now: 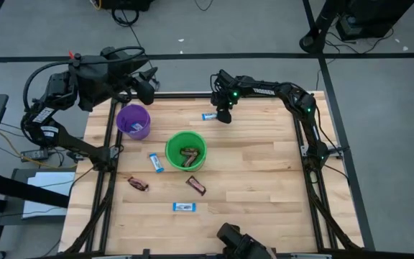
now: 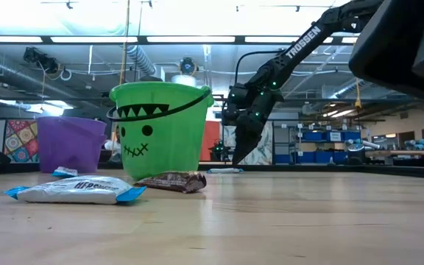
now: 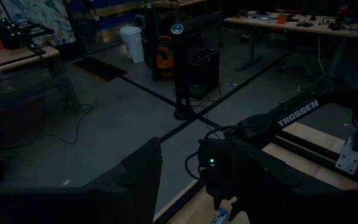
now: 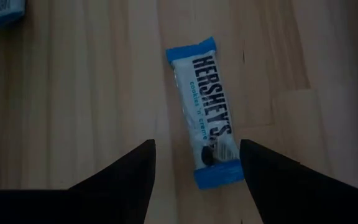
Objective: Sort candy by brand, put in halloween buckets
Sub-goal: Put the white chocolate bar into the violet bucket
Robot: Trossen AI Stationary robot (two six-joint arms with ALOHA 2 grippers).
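The wooden table (image 1: 264, 173) carries a green Halloween bucket (image 1: 185, 150), already holding brown-wrapped bars, with a purple bucket (image 1: 133, 121) just beside it toward the left arm. The right end effector (image 1: 225, 114), fingers spread apart, is poised above a blue-and-white Hershey's Cookies 'n' Creme bar (image 4: 209, 136) lying flat near the far table edge. The bar is seen slightly skewed between the fingers, so the wrist would best be turned until the bar's long sides face the fingertips, then lowered until they nearly touch the wood before closing. The left end effector (image 3: 185, 180), fingers apart, is parked beyond the purple bucket. Four further bars lie loose near the green bucket.
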